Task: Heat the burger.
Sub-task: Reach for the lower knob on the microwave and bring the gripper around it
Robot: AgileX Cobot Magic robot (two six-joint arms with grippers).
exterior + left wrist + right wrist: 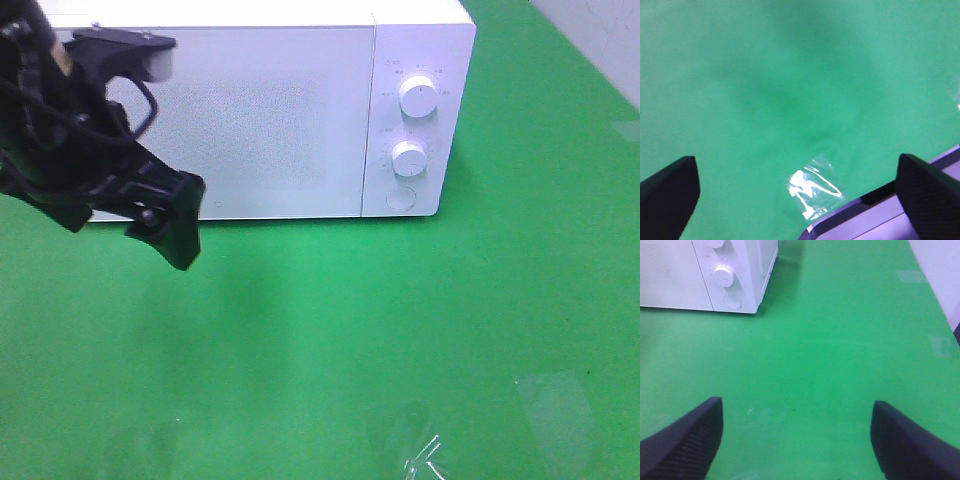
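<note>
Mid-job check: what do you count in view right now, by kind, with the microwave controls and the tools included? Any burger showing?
Microwave: 1
Knobs: 2, upper knob and lower knob
Round button: 1
Tools: 2, left tool and right tool, both open and empty
Burger: 0 in view
Total: 6

Bright, even light from above saturates the green cloth (420, 330); a soft shadow pools at its left. White glare flashes off the clear film (812, 192). The left wrist view is blurred, the microwave (290, 110) front not in it
</note>
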